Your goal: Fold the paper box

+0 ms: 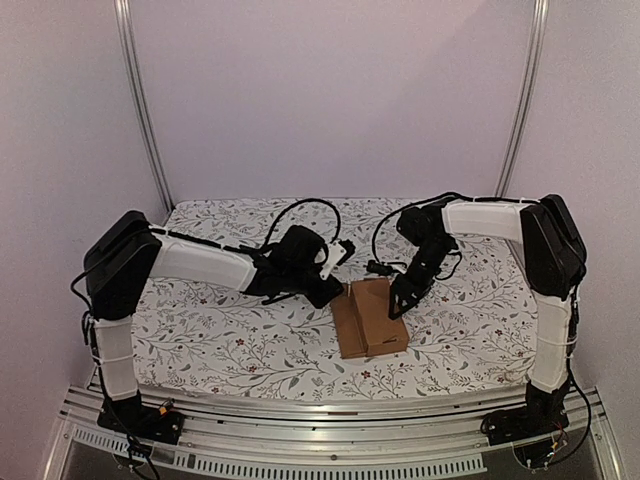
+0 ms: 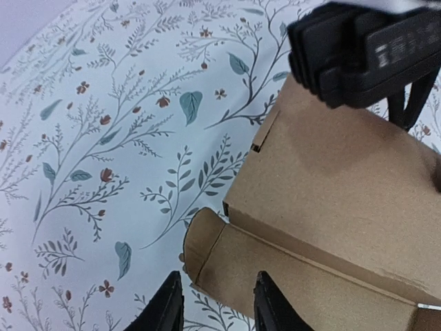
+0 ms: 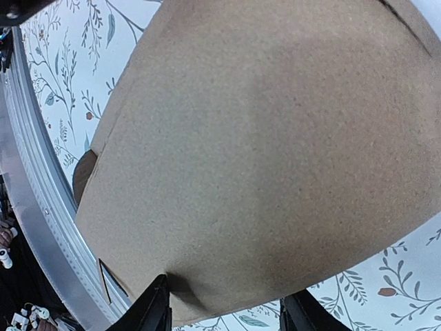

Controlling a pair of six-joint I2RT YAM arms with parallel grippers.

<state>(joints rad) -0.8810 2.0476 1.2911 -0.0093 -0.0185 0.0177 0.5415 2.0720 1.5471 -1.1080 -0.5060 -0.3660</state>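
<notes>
The table is covered by a white cloth printed with grey-green sprigs, leaves and small reddish flowers; a metal rail runs along its near edge; the paper box lies directly on the cloth, right of centre and toward the near side; it is plain brown cardboard, partly folded into a low block, with a narrower strip along its left; a rounded tab juts from that strip's end over the print.

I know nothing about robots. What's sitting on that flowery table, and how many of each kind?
Plain brown cardboard paper box: 1
White-and-black robot arms: 2, one left, one right
White floral-print tablecloth: 1
Total: 4
</notes>
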